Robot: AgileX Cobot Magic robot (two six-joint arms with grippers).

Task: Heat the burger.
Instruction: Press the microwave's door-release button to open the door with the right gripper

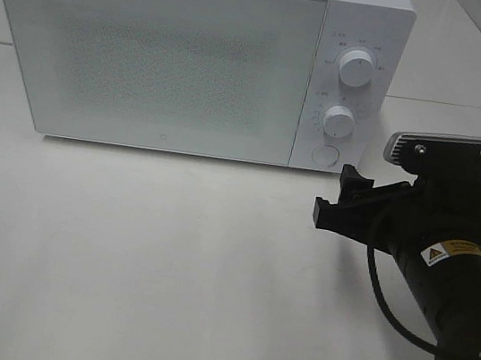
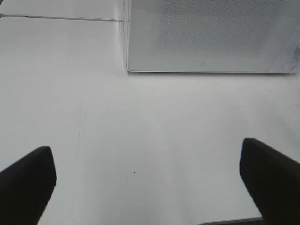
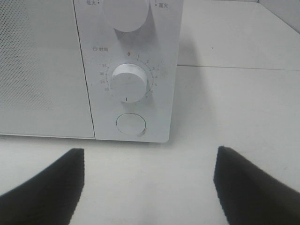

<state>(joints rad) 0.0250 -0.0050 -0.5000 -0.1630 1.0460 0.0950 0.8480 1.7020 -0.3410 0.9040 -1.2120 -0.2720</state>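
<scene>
High camera: the boxy white microwave sits on the white worktop, door shut. The burger isn't visible anywhere, so it's probably already inside. The black right gripper hangs by the controls. Left wrist: the left gripper has its jaws wide apart, empty. Right wrist: jaws apart too, facing the round white timer knob. Starting the heat looks like what's left.
</scene>
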